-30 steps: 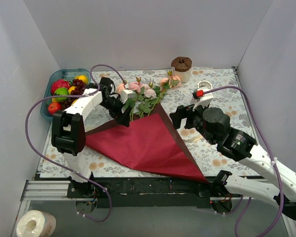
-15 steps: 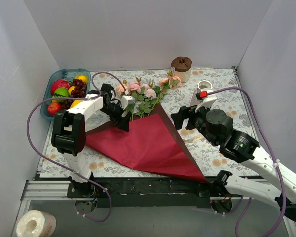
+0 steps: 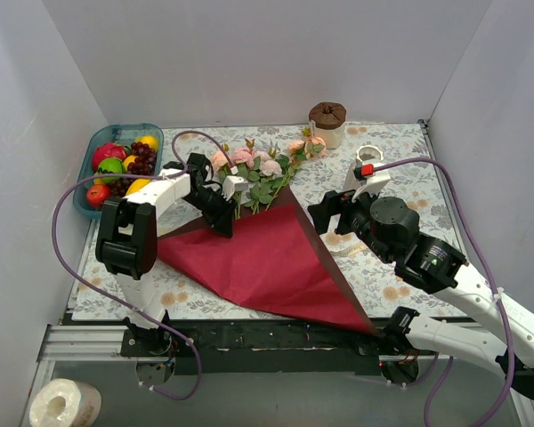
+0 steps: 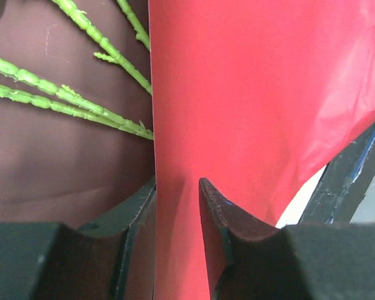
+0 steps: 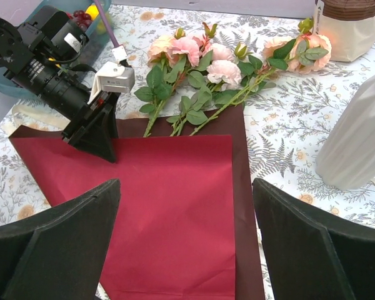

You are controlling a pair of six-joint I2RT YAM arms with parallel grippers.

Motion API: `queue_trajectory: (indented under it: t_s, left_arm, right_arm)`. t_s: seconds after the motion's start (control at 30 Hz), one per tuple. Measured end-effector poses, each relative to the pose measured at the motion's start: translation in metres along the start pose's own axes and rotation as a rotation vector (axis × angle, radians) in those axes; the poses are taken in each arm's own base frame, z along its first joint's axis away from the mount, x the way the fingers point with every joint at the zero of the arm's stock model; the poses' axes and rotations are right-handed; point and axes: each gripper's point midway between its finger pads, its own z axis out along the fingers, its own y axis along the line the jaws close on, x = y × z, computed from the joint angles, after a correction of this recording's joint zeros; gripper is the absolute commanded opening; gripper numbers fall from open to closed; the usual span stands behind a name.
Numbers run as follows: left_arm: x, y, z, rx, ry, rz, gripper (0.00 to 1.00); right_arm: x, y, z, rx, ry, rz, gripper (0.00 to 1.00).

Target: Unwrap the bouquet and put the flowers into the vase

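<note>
I see left jaws closing on the paper (image 4: 256, 94) edge, centre-left of top view; right jaws spread, hovering lower right of flowers (image 3: 254, 173).

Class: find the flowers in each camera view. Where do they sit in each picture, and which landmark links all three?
Top external: flowers, upper centre.
Left wrist: only their green stems, upper left.
Right wrist: flowers, upper centre, blooms and leaves showing.
Shared landmark: the red paper, at the stem ends in every view.
</note>
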Motion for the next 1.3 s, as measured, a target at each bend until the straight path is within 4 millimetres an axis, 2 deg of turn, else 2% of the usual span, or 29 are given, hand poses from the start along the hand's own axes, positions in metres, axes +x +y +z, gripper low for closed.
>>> queue_trajectory:
  t_s: [0.07, 0.17, 0.23, 0.33, 0.5, 0.67, 0.8, 0.97, 1.13, 1.3]
  left_arm:
    - [-0.003, -0.003, -0.002, 0.011, -0.002, 0.005, 0.27]
    - [-0.007, -0.006, -0.004, 0.021, -0.009, 0.012, 0.19]
    - [-0.007, -0.01, -0.006, 0.026, -0.009, 0.015, 0.08]
    - [-0.01, -0.02, -0.014, 0.034, -0.02, 0.04, 0.02]
    - [-0.019, -0.046, -0.035, 0.037, -0.062, 0.135, 0.0]
    - [-0.017, -0.087, -0.064, 0.032, -0.13, 0.34, 0.0]
    - [0.001, -0.12, -0.081, 0.041, -0.161, 0.551, 0.0]
    - [0.043, -0.15, -0.086, 0.021, -0.158, 0.858, 0.0]
    - [0.074, -0.159, -0.084, -0.031, -0.123, 1.074, 0.0]
    - [0.074, -0.154, -0.085, -0.169, -0.166, 1.212, 0.0]
  right_arm:
    - [0.0, 0.0, 0.0, -0.002, 0.001, 0.002, 0.93]
    - [0.0, 0.001, 0.0, -0.006, 0.002, 0.003, 0.93]
    - [0.0, 0.001, 0.0, -0.006, 0.003, 0.003, 0.93]
    - [0.001, 0.001, 0.0, -0.006, 0.004, 0.002, 0.92]
    - [0.004, 0.001, 0.003, 0.0, 0.014, -0.008, 0.92]
    - [0.004, 0.0, 0.008, 0.015, 0.028, -0.031, 0.93]
    - [-0.005, 0.002, 0.009, 0.015, 0.016, -0.041, 0.93]
    - [-0.01, 0.003, 0.009, 0.014, 0.01, -0.039, 0.92]
    - [-0.001, 0.009, 0.017, -0.004, 0.043, -0.044, 0.91]
    - [0.017, 0.02, 0.029, -0.046, 0.11, -0.046, 0.91]
